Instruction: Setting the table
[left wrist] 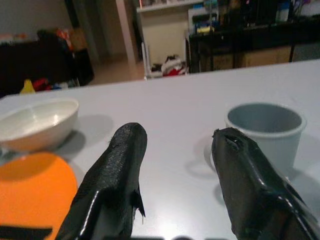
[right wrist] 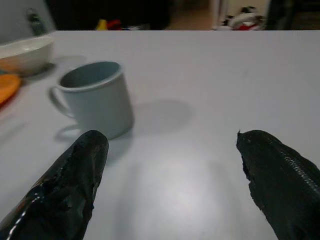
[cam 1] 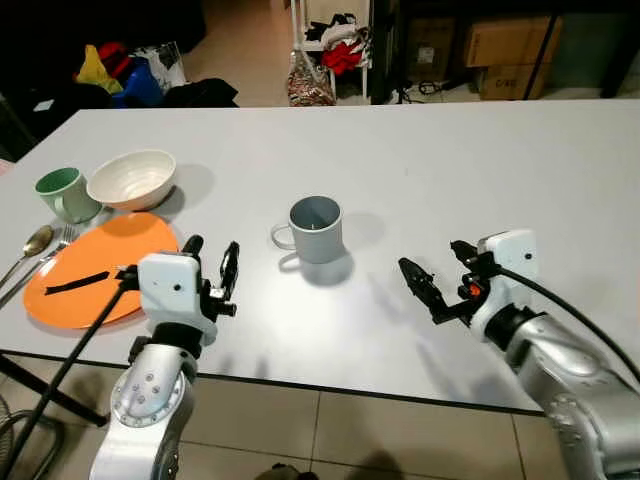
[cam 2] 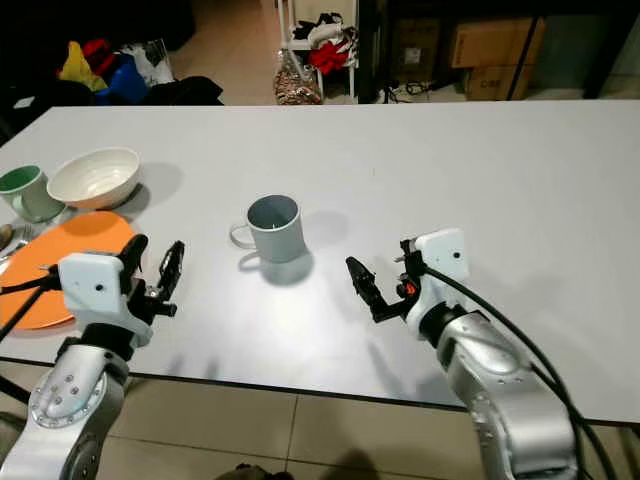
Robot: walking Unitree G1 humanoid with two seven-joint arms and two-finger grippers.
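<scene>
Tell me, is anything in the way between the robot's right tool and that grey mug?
Nothing visible. The right tool hovers open over bare white table, and the grey mug stands alone to its left, handle pointing toward the orange plate.

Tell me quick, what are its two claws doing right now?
Left gripper: open, holding nothing, beside the orange plate.
Right gripper: open, holding nothing, near the grey mug.

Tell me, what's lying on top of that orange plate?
A thin black strip lies across the orange plate. The left gripper and its arm cover the plate's near right edge, so anything there is hidden.
</scene>
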